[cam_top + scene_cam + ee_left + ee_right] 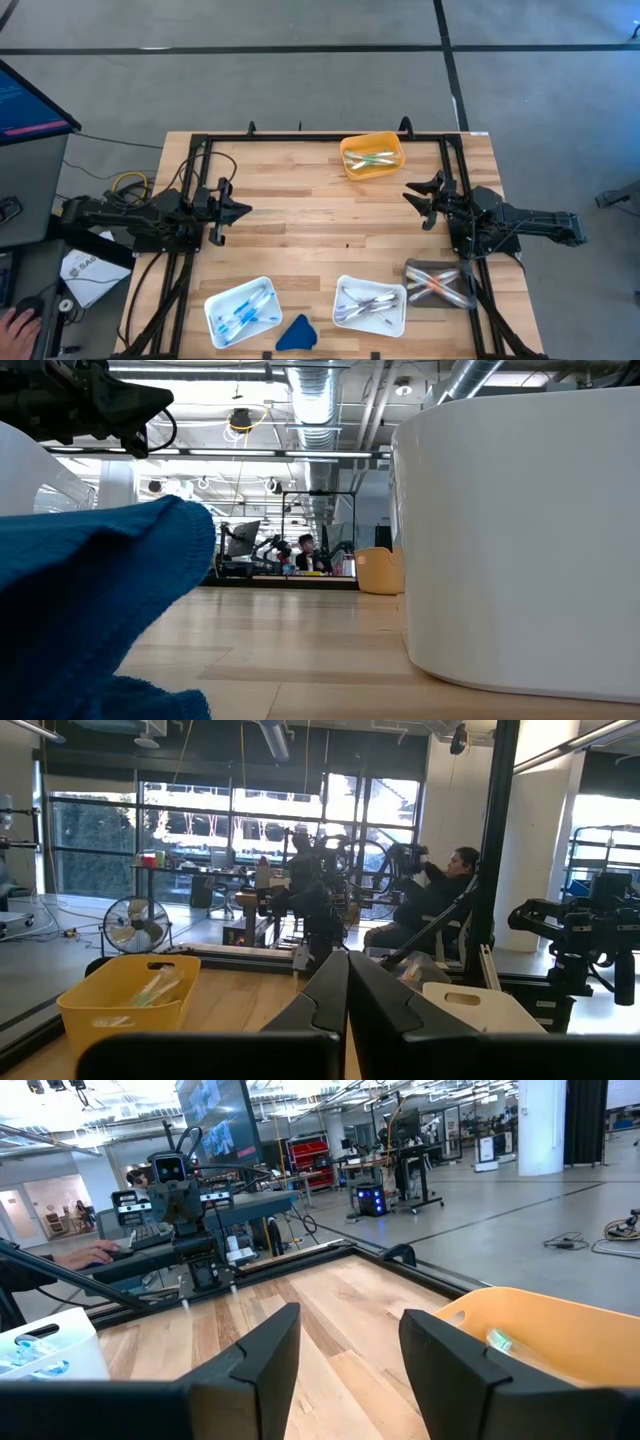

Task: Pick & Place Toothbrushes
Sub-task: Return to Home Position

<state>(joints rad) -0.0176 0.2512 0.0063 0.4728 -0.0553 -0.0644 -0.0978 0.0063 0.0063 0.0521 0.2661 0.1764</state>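
Toothbrushes lie in four containers. Green ones (372,158) fill a yellow bin (350,166) at the table's far side. Blue ones (243,308) lie in a white tray (216,326) near the front edge. Pale ones (366,303) lie in a second white tray (397,322), and orange-pink ones (436,286) in a clear tray (415,268). My left gripper (243,210) hangs shut over the table's left side, its fingers (330,988) together and level. My right gripper (413,195) stands open at the right side, with nothing between its fingers (272,1348).
A blue cloth lump (297,333) lies at the front edge between the two white trays and fills the low view's left (100,590). A black frame (300,136) runs round the table. Bare wood (320,230) lies between the arms. A person's hand (14,322) shows off the table's left.
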